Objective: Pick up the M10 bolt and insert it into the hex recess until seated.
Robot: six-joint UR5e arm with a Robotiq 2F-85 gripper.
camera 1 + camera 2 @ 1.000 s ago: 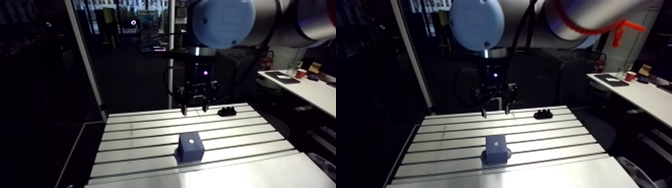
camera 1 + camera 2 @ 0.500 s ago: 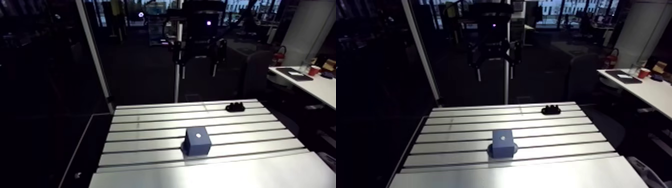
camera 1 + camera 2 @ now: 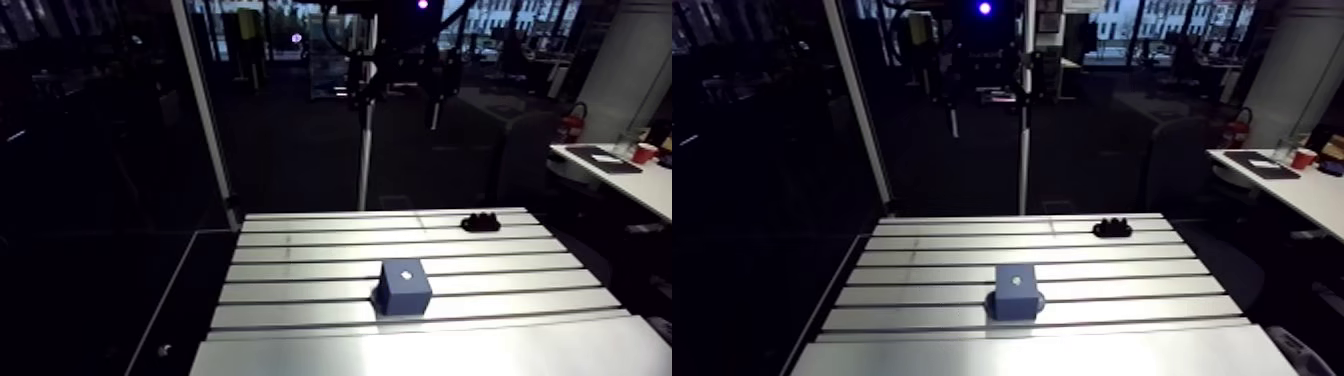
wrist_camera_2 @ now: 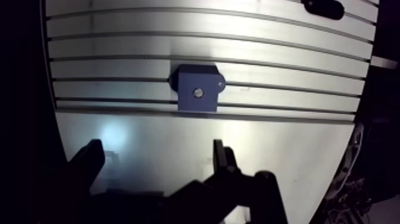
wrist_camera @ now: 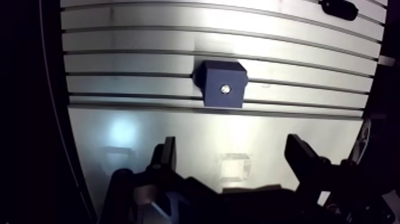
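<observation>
Gripper (image 5: 232, 143) fingers spread, empty, high above table (image 5: 119, 42). Blue block (image 5: 221, 84) mid-table, shiny spot (image 5: 225, 89) on top. Black object (image 3: 481, 221) near far-right corner.

I see a dark blue block (image 3: 404, 287) standing flat on the table (image 3: 300, 270), near the middle, over one of the long slots. It looks like a small box with flat sides. Right in the middle of its top face is a small shiny round spot (image 5: 225, 89). I cannot tell if this is a bolt's head or the bare hole. A small black lumpy thing (image 3: 481, 221) lies at about 1 o'clock from the block, well apart from it, near the table's far edge. It is too small for me to tell what it is.
</observation>
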